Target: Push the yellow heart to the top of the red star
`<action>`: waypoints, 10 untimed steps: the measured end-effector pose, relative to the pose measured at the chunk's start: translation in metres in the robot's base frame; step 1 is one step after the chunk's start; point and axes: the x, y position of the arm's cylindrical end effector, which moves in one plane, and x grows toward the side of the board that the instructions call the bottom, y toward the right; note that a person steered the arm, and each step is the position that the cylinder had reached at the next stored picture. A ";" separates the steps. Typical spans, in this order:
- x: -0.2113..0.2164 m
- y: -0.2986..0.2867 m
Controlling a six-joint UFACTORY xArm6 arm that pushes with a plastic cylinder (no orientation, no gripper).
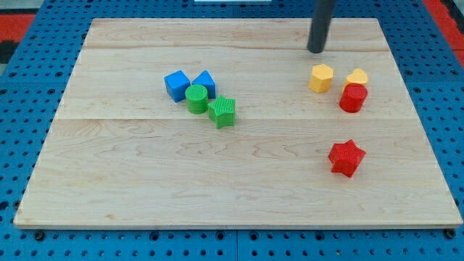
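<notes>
The yellow heart (357, 76) lies at the view's right, touching the upper edge of a red cylinder (353, 97). The red star (346, 157) sits lower on the right, well below both. A yellow hexagon (321, 77) lies just left of the heart. My tip (317, 51) rests on the board near the view's top, above the yellow hexagon and up-left of the heart, touching no block.
A cluster left of centre holds a blue cube (176, 85), a second blue block (205, 82), a green cylinder (196, 98) and a green star-like block (223, 111). The wooden board (145, 181) lies on a blue pegboard.
</notes>
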 end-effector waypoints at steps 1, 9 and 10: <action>0.013 0.034; 0.186 -0.022; 0.186 -0.017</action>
